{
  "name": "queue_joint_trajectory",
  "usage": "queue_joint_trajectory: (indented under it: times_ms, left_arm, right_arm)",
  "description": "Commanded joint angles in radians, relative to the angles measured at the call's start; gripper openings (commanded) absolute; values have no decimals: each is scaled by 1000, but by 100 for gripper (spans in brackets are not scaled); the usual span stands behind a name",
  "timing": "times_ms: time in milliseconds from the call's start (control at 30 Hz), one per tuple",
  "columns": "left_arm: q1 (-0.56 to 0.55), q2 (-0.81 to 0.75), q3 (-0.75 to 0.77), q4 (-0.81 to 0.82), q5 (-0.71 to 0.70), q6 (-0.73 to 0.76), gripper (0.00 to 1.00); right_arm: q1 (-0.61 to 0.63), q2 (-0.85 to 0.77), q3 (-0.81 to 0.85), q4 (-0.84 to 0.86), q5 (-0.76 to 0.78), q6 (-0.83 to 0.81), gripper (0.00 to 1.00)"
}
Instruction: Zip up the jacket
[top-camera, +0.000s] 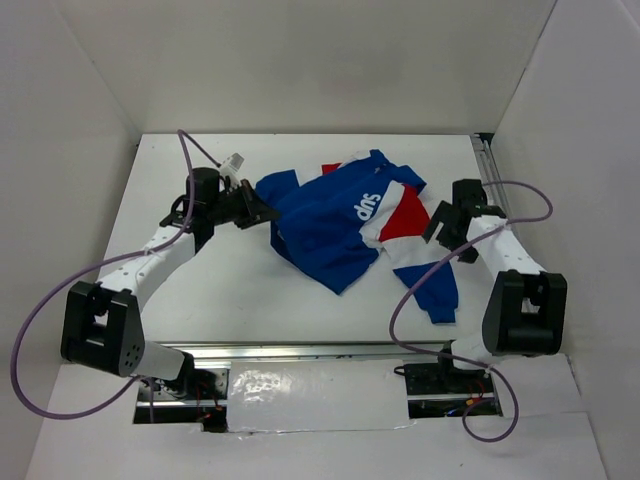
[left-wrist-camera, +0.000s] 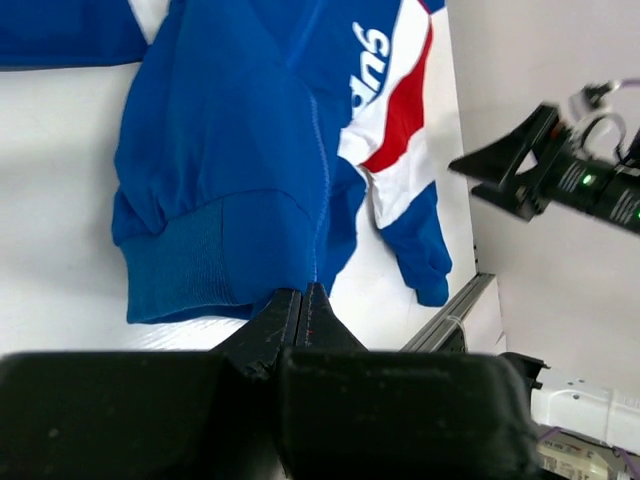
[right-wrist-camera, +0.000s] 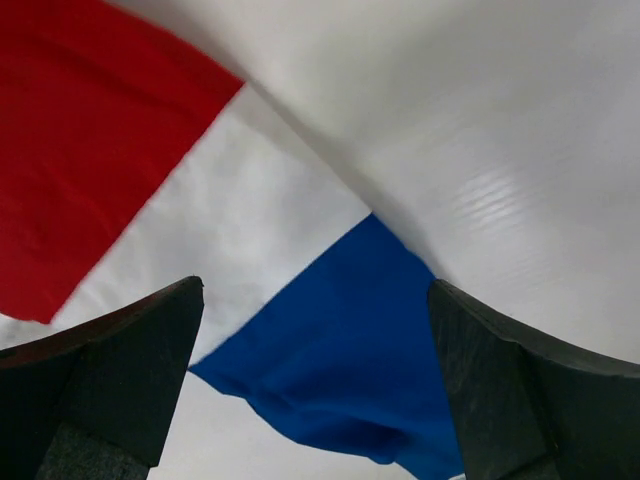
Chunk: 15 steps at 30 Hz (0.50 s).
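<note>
The jacket (top-camera: 335, 215) lies crumpled on the white table, royal blue with a red and white panel and white lettering (top-camera: 367, 205). My left gripper (top-camera: 262, 212) is shut on the jacket's left edge. In the left wrist view its fingertips (left-wrist-camera: 300, 298) pinch the ribbed hem (left-wrist-camera: 190, 270) where the front seam (left-wrist-camera: 322, 170) ends. My right gripper (top-camera: 440, 225) stands open just right of the red panel. From the right wrist, its fingers (right-wrist-camera: 130, 360) straddle a blue sleeve fold (right-wrist-camera: 350, 370) without touching it, with the red panel (right-wrist-camera: 90, 160) beyond.
A metal rail (top-camera: 300, 350) runs along the table's near edge and another (top-camera: 487, 160) along the right edge. White walls close in on three sides. Purple cables (top-camera: 430, 285) loop off both arms; the right one hangs over the jacket's lower sleeve (top-camera: 440, 290).
</note>
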Motion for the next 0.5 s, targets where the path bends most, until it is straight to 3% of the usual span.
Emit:
queue_joint_trajectory:
  times_ms: [0, 100, 133, 167, 200, 233, 467]
  left_arm:
    - [33, 20, 25, 14, 48, 30, 0]
    - [60, 37, 33, 11, 96, 41, 0]
    - [69, 45, 33, 3, 105, 49, 6]
    - [71, 45, 33, 0, 117, 58, 18]
    - [73, 45, 37, 0, 120, 69, 66]
    - [70, 48, 39, -52, 119, 98, 99]
    - [137, 112, 132, -167, 54, 170, 99]
  right_arm:
    - [1, -19, -95, 105, -135, -7, 100]
    - [30, 32, -117, 133, -77, -35, 100]
    - [38, 75, -106, 113, -58, -36, 100]
    - [42, 93, -83, 102, -49, -35, 100]
    - [47, 113, -75, 101, -37, -30, 100]
    - [52, 133, -68, 105, -33, -27, 100]
    - [52, 162, -43, 117, -18, -23, 100]
